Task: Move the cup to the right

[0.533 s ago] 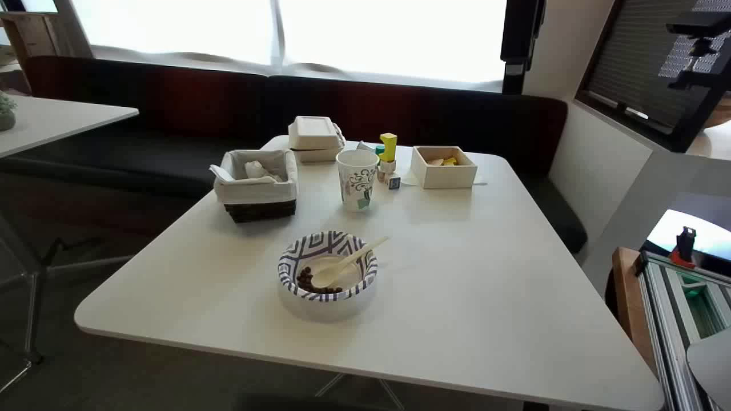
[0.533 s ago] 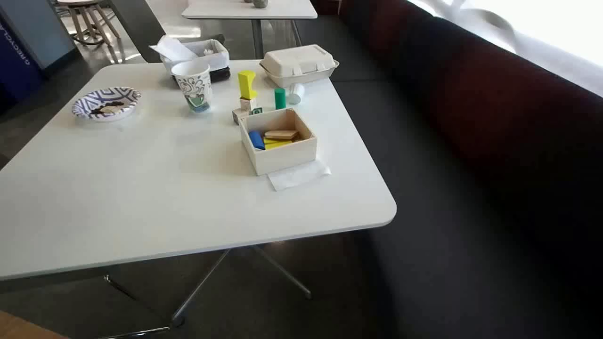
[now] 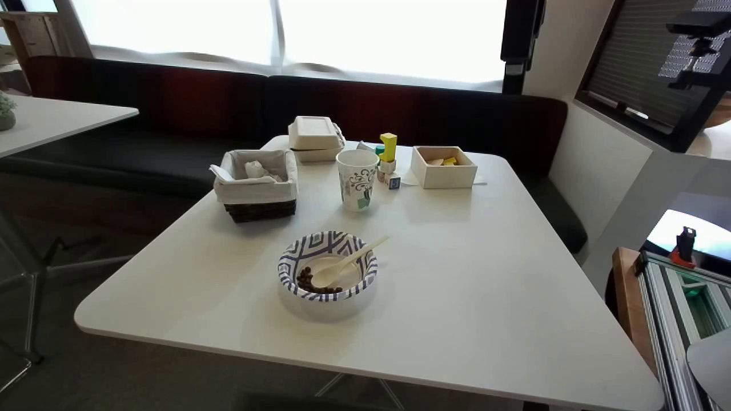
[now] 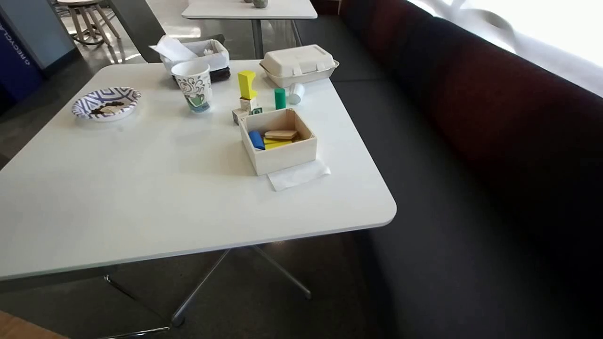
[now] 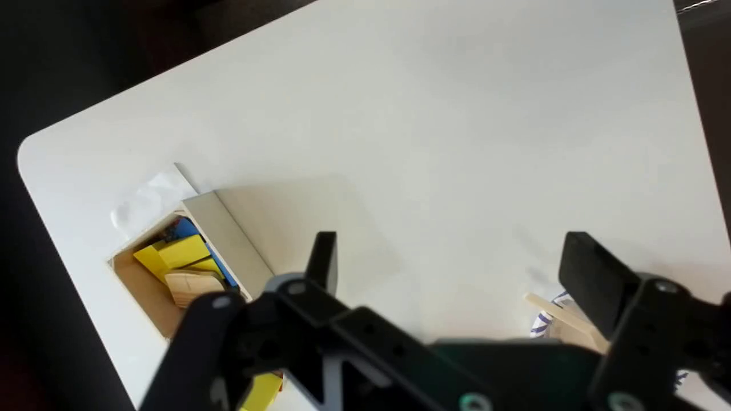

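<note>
The cup (image 3: pixel 358 181) is tall and white with dark curly and greenish markings. It stands upright on the white table in both exterior views, also here (image 4: pixel 193 88), between the lined basket and the stacked blocks. It does not show in the wrist view. My gripper (image 5: pixel 451 235) is open and empty in the wrist view, with bare table between its fingers. It is out of view in the second exterior view, and its distance to the cup cannot be told.
A patterned bowl (image 3: pixel 328 265) with a spoon stands near the cup. A wooden box (image 4: pixel 280 141) of blocks, stacked blocks with a yellow top (image 4: pixel 247 84), a green cylinder (image 4: pixel 280 98), a lined basket (image 3: pixel 260 185) and a takeout box (image 4: pixel 299 63) stand around it. The table edge (image 5: pixel 171 69) shows.
</note>
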`<state>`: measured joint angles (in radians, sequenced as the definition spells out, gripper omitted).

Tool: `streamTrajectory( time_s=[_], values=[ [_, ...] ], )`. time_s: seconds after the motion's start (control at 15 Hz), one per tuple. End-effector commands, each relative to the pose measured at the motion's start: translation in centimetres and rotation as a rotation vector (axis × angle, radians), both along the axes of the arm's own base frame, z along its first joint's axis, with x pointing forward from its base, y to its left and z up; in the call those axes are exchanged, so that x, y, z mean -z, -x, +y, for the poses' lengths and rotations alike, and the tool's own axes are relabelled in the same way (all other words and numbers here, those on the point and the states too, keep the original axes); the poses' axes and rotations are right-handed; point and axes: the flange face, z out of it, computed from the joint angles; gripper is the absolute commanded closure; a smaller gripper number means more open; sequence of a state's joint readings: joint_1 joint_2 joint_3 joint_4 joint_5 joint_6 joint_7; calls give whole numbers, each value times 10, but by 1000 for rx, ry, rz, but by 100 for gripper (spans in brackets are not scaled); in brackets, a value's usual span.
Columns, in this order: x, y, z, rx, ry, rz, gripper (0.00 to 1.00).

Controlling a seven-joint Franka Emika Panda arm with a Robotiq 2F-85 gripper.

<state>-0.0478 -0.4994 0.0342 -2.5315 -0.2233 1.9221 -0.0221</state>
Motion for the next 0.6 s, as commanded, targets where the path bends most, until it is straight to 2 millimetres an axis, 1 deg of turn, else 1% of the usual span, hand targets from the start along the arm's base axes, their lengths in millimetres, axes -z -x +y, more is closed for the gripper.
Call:
streamTrajectory(
  time_s=[0.0,0.27,0.33,0.53],
  values=[
    [0,0,0,0,0,1,0],
    [0,0,0,0,0,1,0],
    [1,-8,9,32,-4,19,0],
    [7,-39,36,179,-34,-6,0]
  ],
)
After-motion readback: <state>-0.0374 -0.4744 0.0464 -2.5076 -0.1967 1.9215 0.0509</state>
